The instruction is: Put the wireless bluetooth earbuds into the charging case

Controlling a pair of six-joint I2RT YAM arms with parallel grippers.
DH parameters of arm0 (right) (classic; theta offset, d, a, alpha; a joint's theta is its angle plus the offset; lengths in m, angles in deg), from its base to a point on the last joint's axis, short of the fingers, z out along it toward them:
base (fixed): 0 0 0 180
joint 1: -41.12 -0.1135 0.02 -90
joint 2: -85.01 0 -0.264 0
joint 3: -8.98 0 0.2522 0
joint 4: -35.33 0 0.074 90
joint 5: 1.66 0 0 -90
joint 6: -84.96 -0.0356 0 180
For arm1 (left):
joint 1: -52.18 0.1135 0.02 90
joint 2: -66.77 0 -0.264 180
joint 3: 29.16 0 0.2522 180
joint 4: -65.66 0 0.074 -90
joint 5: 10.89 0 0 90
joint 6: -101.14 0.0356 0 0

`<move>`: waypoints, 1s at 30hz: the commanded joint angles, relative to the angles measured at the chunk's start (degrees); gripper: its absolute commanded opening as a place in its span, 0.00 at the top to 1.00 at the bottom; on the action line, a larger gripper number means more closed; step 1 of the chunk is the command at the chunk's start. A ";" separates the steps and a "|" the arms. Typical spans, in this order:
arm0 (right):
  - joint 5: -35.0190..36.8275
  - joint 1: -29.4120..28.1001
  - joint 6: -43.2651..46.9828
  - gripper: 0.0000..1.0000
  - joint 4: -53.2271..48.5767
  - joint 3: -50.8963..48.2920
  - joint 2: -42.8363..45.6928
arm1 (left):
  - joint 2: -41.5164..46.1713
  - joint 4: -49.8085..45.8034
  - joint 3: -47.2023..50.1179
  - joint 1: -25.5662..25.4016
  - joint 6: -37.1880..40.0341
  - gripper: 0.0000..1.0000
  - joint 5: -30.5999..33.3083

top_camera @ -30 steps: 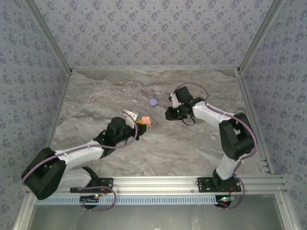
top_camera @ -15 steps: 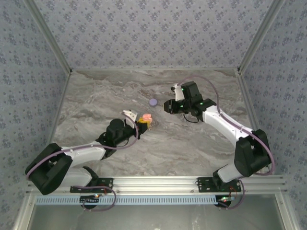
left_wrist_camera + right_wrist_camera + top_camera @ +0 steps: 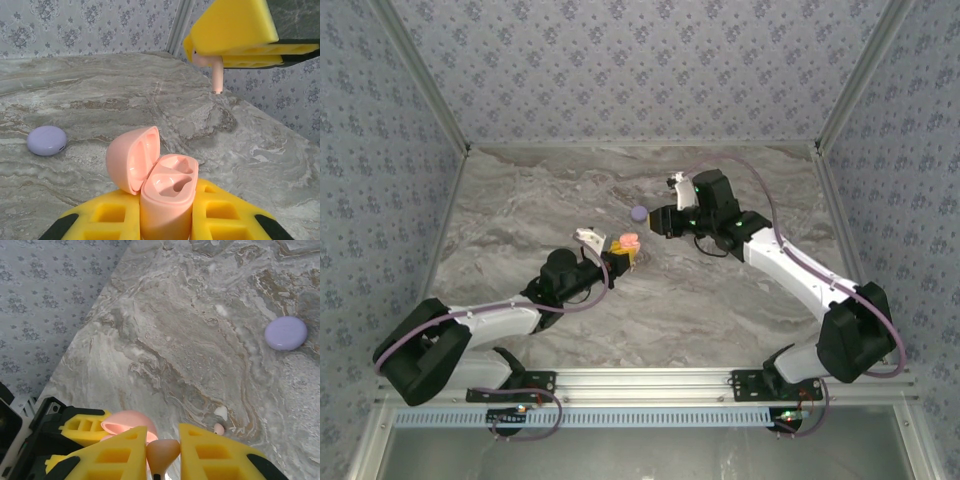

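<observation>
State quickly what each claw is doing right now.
Left claw: shut on the open pink charging case.
Right claw: shut on a pink earbud.

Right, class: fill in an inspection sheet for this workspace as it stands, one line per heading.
Surface: grey marble-pattern table.
Job's things: pink charging case, lid open, both wells empty; pink earbud, apart from the case; small pink piece on the table, probably another earbud.
Clutter: closed lilac case on the table.
Grippers: left gripper shut on the pink charging case; right gripper shut on the pink earbud.
Cables: purple cable along each arm.
Surroundings: floral wallpaper walls; aluminium rail at the near edge.
</observation>
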 commanded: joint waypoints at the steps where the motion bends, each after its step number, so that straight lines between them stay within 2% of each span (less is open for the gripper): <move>1: -0.33 -1.09 -0.88 0.78 1.67 -0.05 1.26 | -0.77 3.25 -2.87 -0.65 0.35 0.82 -0.32; 30: 1.13 -3.26 -1.14 0.78 3.02 0.48 1.12 | -2.71 1.34 -7.73 -1.36 -1.40 0.81 0.75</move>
